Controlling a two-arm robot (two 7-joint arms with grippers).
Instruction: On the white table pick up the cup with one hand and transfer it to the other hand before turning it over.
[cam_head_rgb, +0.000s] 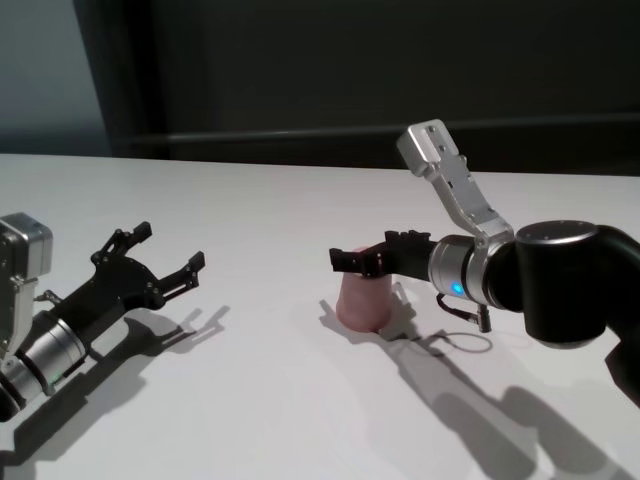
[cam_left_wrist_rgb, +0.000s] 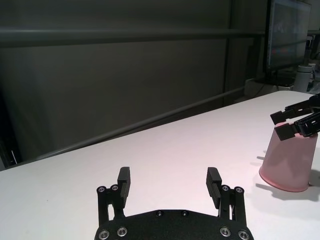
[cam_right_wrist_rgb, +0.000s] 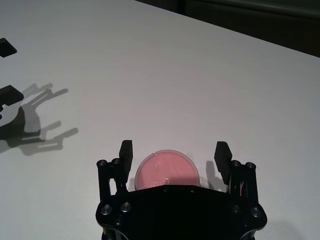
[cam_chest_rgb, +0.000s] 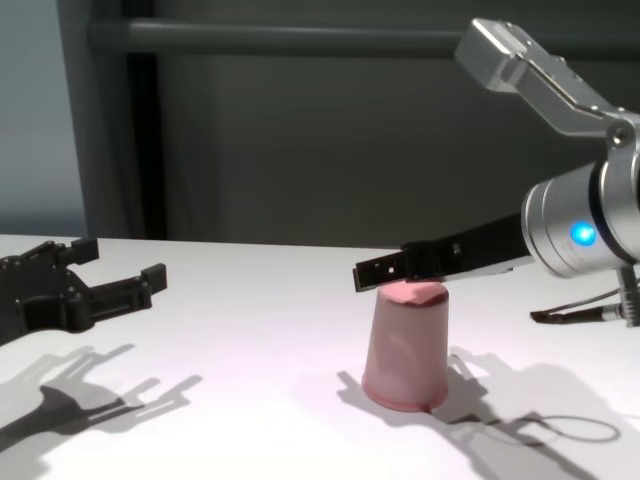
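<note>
Right gripper (cam_head_rgb: 352, 262), jaws spread, straddles the upturned cup (cam_head_rgb: 364, 300) on the table (cam_head_rgb: 280, 220); left gripper (cam_head_rgb: 168, 252) jaws wide, empty

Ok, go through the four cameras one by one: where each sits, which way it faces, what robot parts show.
Head: high, facing forward and down at the white table; shows left gripper and right gripper.
Chest: low, facing forward; right gripper level with the top of the cup.
Left wrist: faces along its own open fingers toward the cup.
Right wrist: looks down past its own open fingers onto the cup.
All four views share the cup.
</note>
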